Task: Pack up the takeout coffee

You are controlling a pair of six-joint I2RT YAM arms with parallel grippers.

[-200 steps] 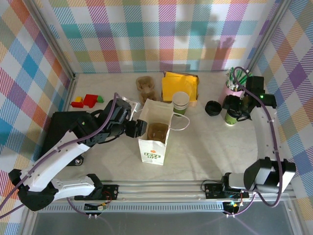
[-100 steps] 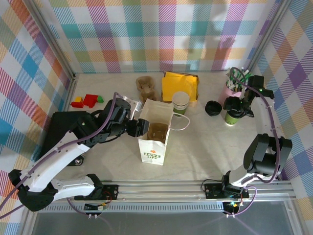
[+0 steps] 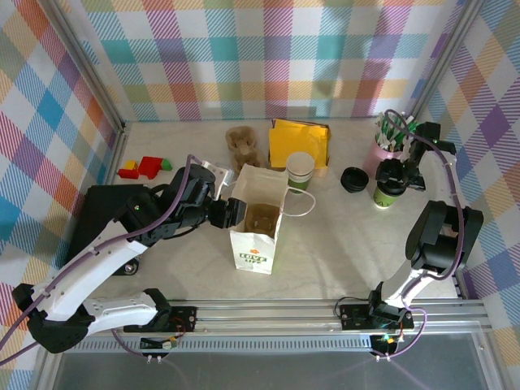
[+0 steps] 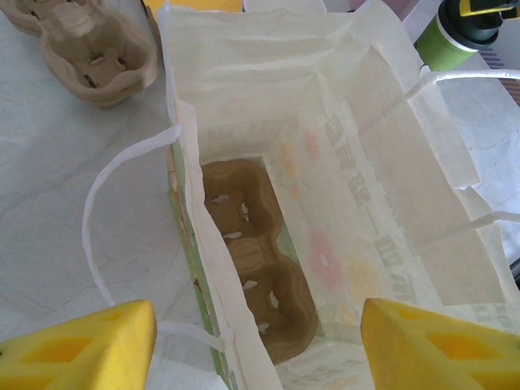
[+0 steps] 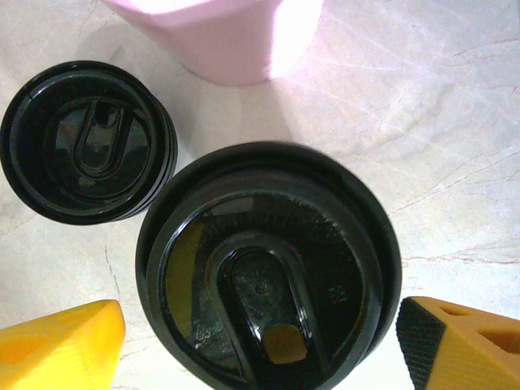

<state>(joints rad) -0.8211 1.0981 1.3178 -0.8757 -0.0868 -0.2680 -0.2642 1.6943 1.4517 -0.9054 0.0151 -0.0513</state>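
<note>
My right gripper [image 3: 392,172] hung over the coffee [image 3: 383,195], fingers apart on both sides of its lid [image 5: 268,268], coffee stood upright at the table's [image 3: 341,244] far right, just beside a pink cup [image 3: 382,150] and a spare lid [image 3: 353,179], my left gripper [image 3: 230,213] was spread open at the bag's [image 3: 256,236] mouth.

Takeout coffee [image 3: 384,192]: upright on table, black lid on, green lower band, just beside pink cup [image 3: 387,149].

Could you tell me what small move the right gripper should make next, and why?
Probably lower and close: the open right gripper hangs above the takeout coffee, a finger on each side of its lid, not yet gripping it.
</note>
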